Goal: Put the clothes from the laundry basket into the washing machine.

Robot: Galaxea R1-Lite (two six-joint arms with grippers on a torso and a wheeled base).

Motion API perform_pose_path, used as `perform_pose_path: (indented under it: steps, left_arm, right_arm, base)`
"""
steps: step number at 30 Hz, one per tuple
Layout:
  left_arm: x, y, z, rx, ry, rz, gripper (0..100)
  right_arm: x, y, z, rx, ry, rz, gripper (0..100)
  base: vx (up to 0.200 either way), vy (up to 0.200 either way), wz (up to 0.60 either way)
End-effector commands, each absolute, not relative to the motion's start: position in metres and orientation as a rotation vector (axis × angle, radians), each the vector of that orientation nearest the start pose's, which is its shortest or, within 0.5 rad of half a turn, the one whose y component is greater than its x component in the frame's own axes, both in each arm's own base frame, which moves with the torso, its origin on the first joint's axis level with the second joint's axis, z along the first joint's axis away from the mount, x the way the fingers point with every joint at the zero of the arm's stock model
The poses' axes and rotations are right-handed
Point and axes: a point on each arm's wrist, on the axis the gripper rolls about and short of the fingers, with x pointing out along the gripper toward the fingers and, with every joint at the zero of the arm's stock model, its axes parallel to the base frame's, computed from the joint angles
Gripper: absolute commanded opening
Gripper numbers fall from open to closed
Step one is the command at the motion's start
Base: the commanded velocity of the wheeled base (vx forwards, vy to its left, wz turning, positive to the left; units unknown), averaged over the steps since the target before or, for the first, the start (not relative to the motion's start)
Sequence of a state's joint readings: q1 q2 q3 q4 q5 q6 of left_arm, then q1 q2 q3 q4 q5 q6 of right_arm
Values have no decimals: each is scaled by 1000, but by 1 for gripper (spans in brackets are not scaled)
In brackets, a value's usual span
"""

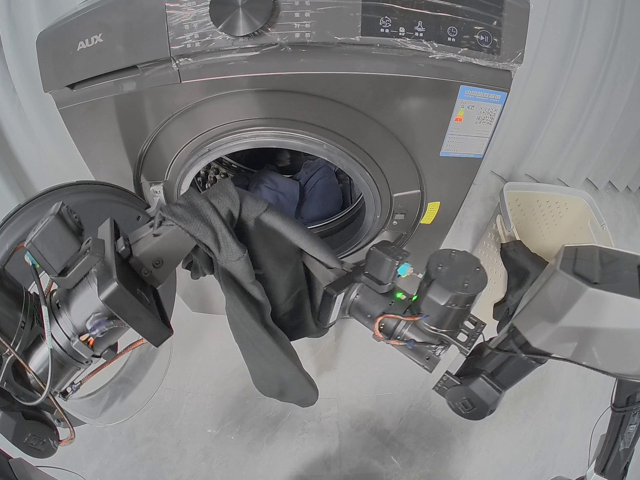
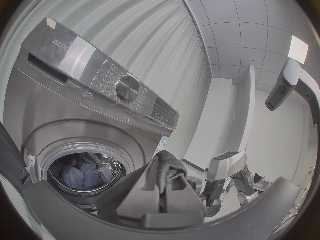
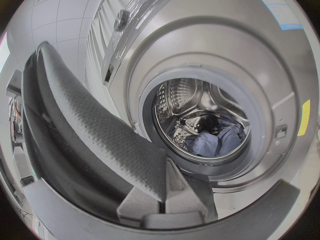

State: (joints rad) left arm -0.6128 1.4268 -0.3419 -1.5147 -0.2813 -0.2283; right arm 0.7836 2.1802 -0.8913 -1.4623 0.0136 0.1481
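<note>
Outside the washing machine's [image 1: 280, 95] round mouth, my left pincer [image 1: 167, 225] and right pincer [image 1: 325, 281] are both clamped on one dark garment [image 1: 260, 288] hanging between them; blue clothes [image 1: 303, 188] lie inside.

Dark grey garment [image 1: 267, 281], navy clothes [image 1: 307, 188], silver-grey washing machine [image 1: 280, 95], cream perforated laundry basket [image 1: 560, 215]

Garment [image 1: 267, 288] slung before the washer's [image 1: 267, 101] opening.
The washer stood at the back, its door [image 1: 80, 201] open to the left. Clothes [image 1: 303, 188] lay inside the drum [image 3: 186, 100]. Before the opening the garment hung between the left gripper [image 1: 163, 228], holding its left end, and the right gripper [image 1: 327, 288], holding its right end lower down; a loose end dangled above the floor [image 1: 233, 428]. The basket [image 1: 553, 215] stood right of the washer, with a cloth [image 1: 520, 268] at its near left side.
</note>
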Motion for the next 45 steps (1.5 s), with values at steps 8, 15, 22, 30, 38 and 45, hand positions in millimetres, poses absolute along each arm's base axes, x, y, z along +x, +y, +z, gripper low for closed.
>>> perform_pose_path:
  steps: [8, 15, 22, 30, 38, 45]
  left_arm:
    - [167, -111, 220, -275, -335, -872, 0]
    - [170, -105, 219, -269, -340, -837, 0]
    - [166, -102, 216, -268, -331, -824, 0]
    - [161, -99, 221, -274, -364, -796, 0]
    - [155, -98, 213, -272, -329, -801, 0]
    - [165, -104, 202, -268, -269, -811, 0]
  right_arm:
    - [217, 191, 186, 205, -178, 745, 0]
    - [200, 175, 200, 215, -232, 770, 0]
    - [195, 167, 213, 189, -286, 772, 0]
    - [185, 159, 214, 190, -287, 777, 0]
    - [186, 167, 209, 194, -277, 796, 0]
    - [188, 169, 214, 201, -294, 798, 0]
  base:
    - [0, 0, 0]
    - [0, 0, 0]
    - [0, 0, 0]
    - [0, 0, 0]
    - [0, 0, 0]
    - [0, 0, 0]
